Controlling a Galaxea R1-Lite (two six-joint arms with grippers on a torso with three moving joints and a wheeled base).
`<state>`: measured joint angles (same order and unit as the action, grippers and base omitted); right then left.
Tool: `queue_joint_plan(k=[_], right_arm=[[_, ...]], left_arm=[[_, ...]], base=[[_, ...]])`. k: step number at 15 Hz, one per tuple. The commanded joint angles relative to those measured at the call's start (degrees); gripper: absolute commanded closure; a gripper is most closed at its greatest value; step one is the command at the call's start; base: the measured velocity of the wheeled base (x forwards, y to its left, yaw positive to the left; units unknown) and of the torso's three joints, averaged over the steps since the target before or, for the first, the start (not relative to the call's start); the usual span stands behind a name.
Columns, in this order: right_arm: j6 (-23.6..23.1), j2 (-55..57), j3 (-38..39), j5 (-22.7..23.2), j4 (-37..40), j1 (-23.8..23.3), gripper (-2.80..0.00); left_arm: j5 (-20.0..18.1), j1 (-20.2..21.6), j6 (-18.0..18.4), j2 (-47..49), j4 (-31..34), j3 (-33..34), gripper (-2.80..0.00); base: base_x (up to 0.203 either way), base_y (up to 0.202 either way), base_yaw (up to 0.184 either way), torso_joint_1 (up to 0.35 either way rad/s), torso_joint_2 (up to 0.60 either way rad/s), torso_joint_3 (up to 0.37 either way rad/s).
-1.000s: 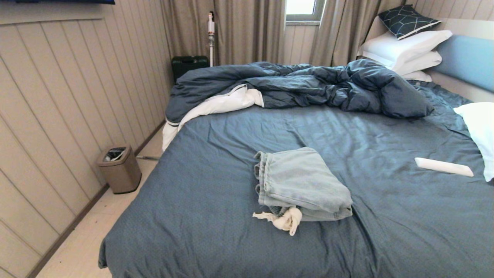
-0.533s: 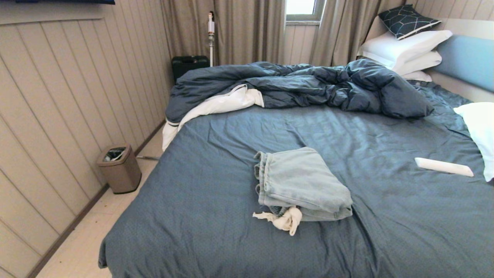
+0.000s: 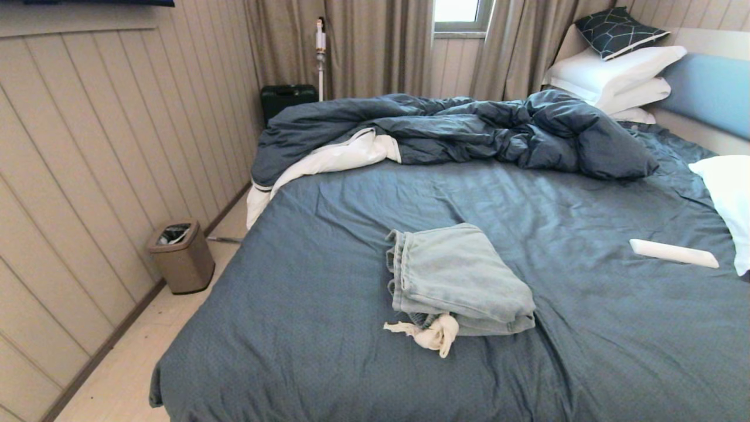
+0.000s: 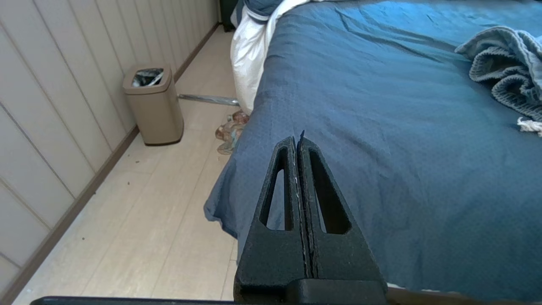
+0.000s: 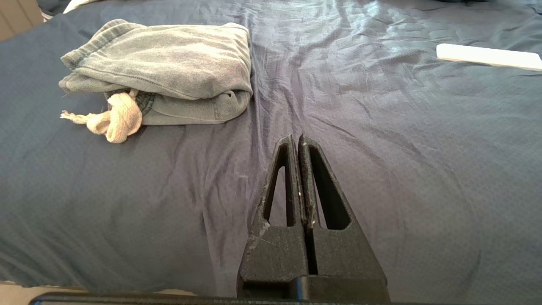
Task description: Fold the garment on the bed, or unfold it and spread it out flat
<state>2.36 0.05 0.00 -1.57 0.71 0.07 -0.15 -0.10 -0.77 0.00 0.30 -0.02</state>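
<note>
The pale denim shorts point(image 3: 457, 278) lie folded into a compact bundle on the bed point(image 3: 351, 328), a little in front of its middle. White pocket lining point(image 3: 433, 337) sticks out at the near edge. Neither arm shows in the head view. My left gripper point(image 4: 297, 139) is shut and empty, hanging by the bed's near left corner with the shorts point(image 4: 504, 67) far off. My right gripper point(image 5: 295, 137) is shut and empty above the sheet, with the folded shorts point(image 5: 169, 67) and their lining point(image 5: 114, 120) some way beyond it.
A rumpled dark duvet point(image 3: 469, 132) lies across the far side, with white pillows point(image 3: 615, 73) and a patterned cushion point(image 3: 618, 29) at the headboard. A flat white object point(image 3: 674, 253) rests on the sheet at right. A beige bin point(image 3: 181, 255) stands on the floor at left.
</note>
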Motion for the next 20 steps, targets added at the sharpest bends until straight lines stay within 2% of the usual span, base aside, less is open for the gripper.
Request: queue_joint_plan(k=[1, 20], right_arm=[[0.0, 0.0, 0.0, 0.0, 0.0, 0.0, 0.0], [0.0, 0.1, 0.0, 0.0, 0.0, 0.0, 0.0]], left_arm=[[0.0, 0.0, 0.0, 0.1, 0.0, 0.0, 0.0], [0.0, 0.0, 0.0, 0.1, 0.0, -0.2, 0.0]], base=[[0.0, 0.0, 0.0, 0.0, 0.0, 0.0], [0.0, 0.0, 0.0, 0.0, 0.0, 0.0]])
